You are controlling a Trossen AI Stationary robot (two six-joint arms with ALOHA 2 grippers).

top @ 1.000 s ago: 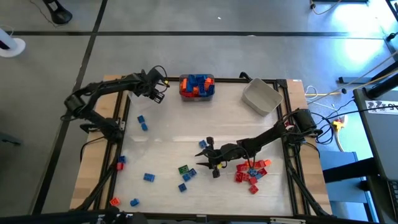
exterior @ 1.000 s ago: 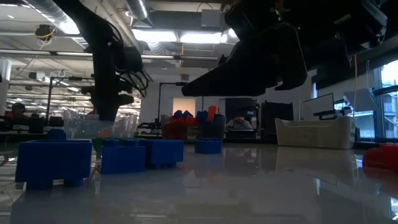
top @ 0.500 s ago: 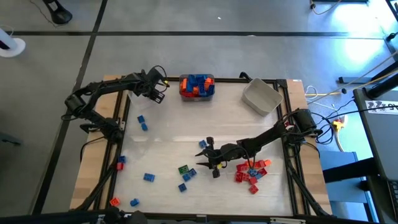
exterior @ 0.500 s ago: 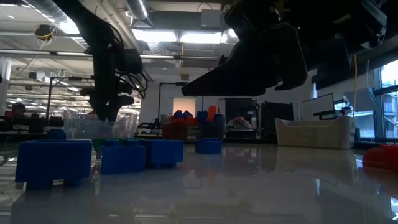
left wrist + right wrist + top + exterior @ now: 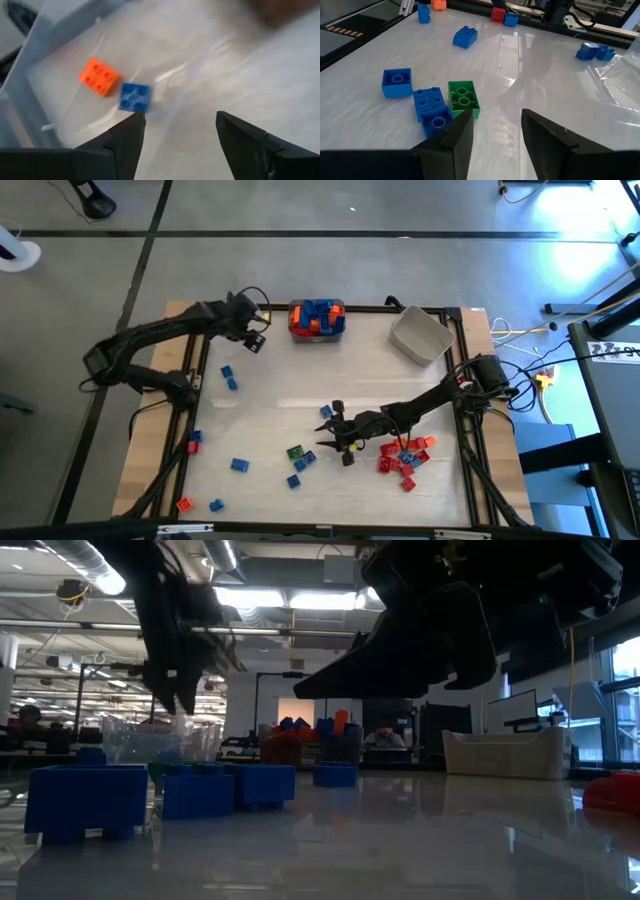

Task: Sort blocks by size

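Note:
My left gripper (image 5: pixel 252 333) (image 5: pixel 177 117) stands open above a clear bin (image 5: pixel 160 740) at the table's far left, with nothing between its fingers. An orange block (image 5: pixel 99 76) and a blue block (image 5: pixel 135 97) lie on the bin's floor below it. Over the middle of the table my right gripper (image 5: pixel 337 442) (image 5: pixel 495 115) is open and empty, well above the surface. Just ahead of its fingers a green block (image 5: pixel 463 99) (image 5: pixel 294 451) lies flat beside blue blocks (image 5: pixel 431 107). Red blocks (image 5: pixel 403 457) lie heaped under the right arm.
A bin (image 5: pixel 317 319) filled with blue and orange blocks stands at the far edge. A grey bin (image 5: pixel 420 335) stands at the far right. Loose blue blocks (image 5: pixel 228 377) (image 5: pixel 240 465), a red one (image 5: pixel 193 442) and an orange one (image 5: pixel 184 504) are scattered over the left half.
My left gripper has risen above the clear bin and its arm has drawn back toward the table's left edge. My right arm has kept still.

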